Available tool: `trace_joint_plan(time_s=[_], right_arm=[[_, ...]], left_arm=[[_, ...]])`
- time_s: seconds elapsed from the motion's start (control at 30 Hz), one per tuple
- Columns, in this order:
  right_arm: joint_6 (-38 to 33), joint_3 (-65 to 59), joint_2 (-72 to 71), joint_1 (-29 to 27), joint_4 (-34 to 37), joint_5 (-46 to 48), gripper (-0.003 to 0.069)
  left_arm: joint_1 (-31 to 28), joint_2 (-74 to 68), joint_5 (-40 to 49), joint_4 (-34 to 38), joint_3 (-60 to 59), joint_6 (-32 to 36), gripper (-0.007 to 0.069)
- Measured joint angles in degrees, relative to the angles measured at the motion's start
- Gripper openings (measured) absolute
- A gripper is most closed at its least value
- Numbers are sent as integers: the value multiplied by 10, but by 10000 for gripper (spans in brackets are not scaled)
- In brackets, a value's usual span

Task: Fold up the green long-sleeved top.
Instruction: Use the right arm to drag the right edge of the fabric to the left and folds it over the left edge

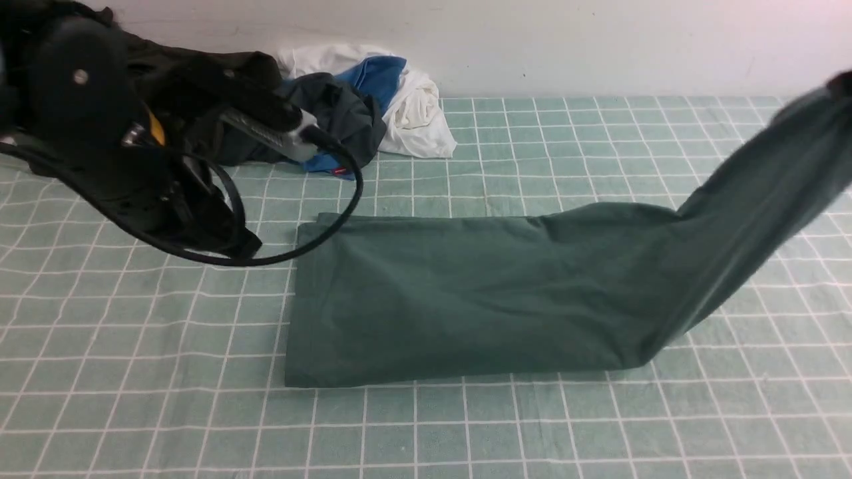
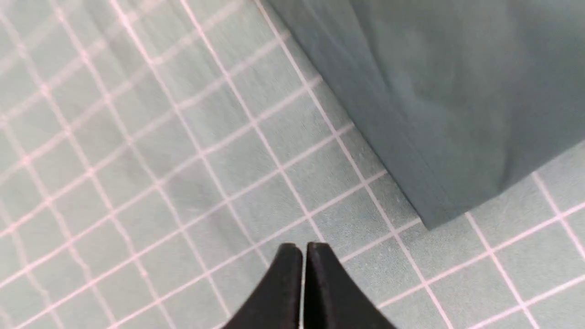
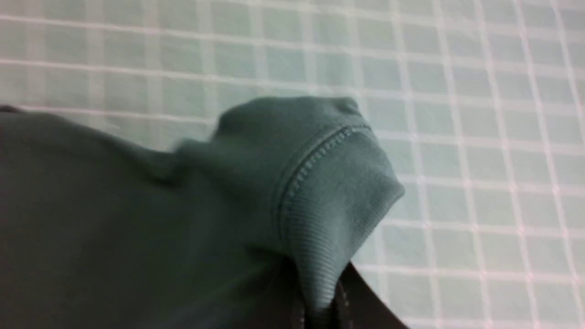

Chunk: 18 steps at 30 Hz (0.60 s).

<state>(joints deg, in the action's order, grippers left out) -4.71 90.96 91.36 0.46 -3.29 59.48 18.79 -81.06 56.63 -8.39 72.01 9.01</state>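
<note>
The green long-sleeved top lies folded into a long strip across the middle of the table. Its right end rises off the table toward the upper right edge of the front view. My right gripper is shut on the top's ribbed edge and holds it up in the air; in the front view only a dark bit of it shows. My left gripper is shut and empty, hovering over the table just beside the top's left corner. The left arm fills the left of the front view.
A heap of other clothes lies at the back left: a very dark garment, a dark navy-grey one and blue and white cloth. The checked green table cover spreads all round. A black cable loops off the left arm.
</note>
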Motion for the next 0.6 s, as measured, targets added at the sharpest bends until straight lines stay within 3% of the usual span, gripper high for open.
trace_joint_plan(time_s=[0.07,0.1,0.13,0.23,0.27,0.37,0.6], right_arm=[[-21,54,11,90,38,20,10],[-22,58,13,90,41,21,10],[-27,91,32,162,63,21,10],[-29,135,84,262,79,10,10],[-29,137,88,262,79,10,10],[-27,178,172,351,87,-16,10],[-22,233,317,439,108,-48,10]], left_arm=[[0,50,17,0,0,0,-3],[0,54,19,0,0,0,-3],[0,80,33,0,0,0,-3],[0,125,65,0,0,-1,-3],[0,128,67,0,0,0,-3],[0,175,101,0,0,-5,-3],[0,249,133,0,-18,-12,-3]])
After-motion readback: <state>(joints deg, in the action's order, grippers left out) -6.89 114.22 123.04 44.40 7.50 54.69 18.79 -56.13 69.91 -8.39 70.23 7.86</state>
